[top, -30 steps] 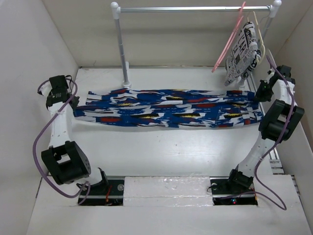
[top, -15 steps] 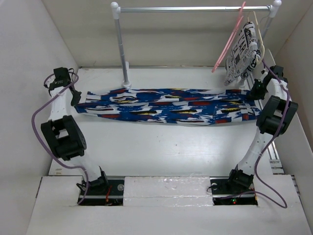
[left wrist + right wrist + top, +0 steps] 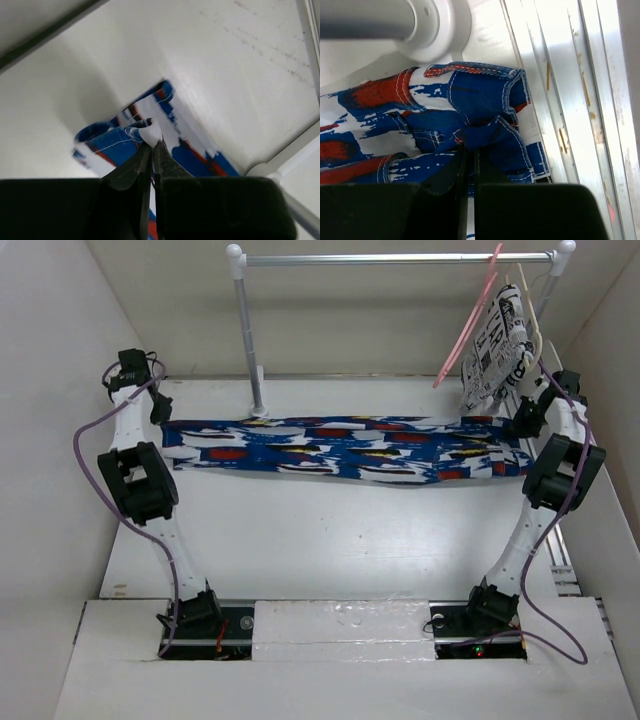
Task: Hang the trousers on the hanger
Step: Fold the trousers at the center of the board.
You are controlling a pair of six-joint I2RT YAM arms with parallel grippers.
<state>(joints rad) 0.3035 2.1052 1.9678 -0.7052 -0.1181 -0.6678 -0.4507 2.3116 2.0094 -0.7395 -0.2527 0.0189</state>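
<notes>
Trousers (image 3: 340, 448) stretch between the two arms, running across the top view from 10 o'clock to 2 o'clock over the far part of the desk (image 3: 330, 550). In the last second both arms have reached out from their bases and carried the cloth toward 12 o'clock, closer to the rail (image 3: 390, 258). The left gripper (image 3: 150, 137) has its jaws pinched on a hem corner; the right gripper (image 3: 469, 145) has its jaws shut on a thin fold at the seamed end. The hanger (image 3: 465, 330) hangs from the rail at 1 o'clock, above the right end and not touched. The cloth now seems staged for threading, though draping has not begun.
</notes>
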